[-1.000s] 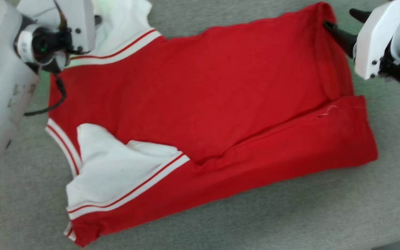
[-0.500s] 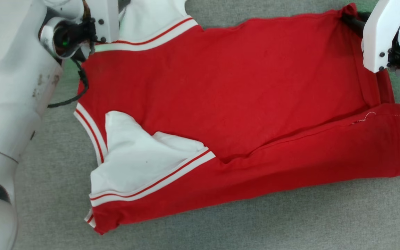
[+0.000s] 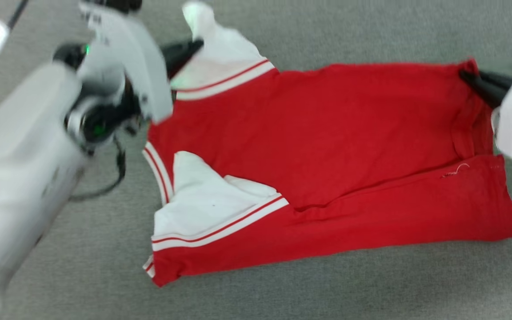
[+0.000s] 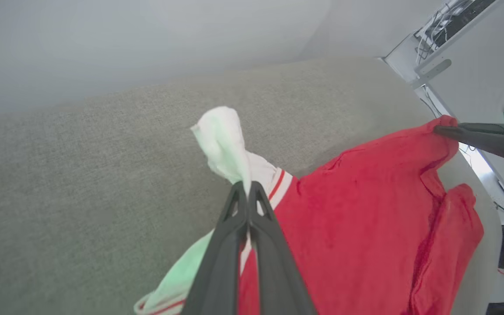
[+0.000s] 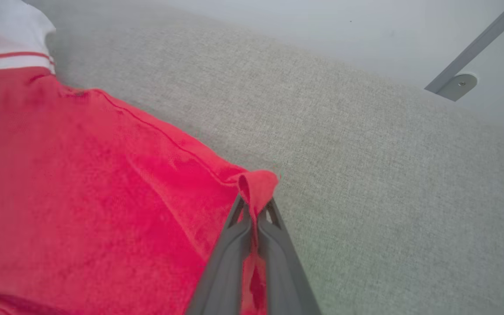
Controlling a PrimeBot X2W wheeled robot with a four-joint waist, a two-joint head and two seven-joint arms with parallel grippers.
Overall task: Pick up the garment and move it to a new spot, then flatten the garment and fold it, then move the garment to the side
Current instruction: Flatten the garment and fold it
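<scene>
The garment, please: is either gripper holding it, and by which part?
Both hold the garment: the left gripper pinches its white sleeve, the right gripper a red corner.

Left gripper [image 4: 246, 187] and right gripper [image 5: 255, 208] clamped (arms spread).

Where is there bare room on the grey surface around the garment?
Bare grey surface runs along the near side below the garment, and on the far side between the left gripper and right gripper. The left is crowded by the robot's forearm and cable.
</scene>
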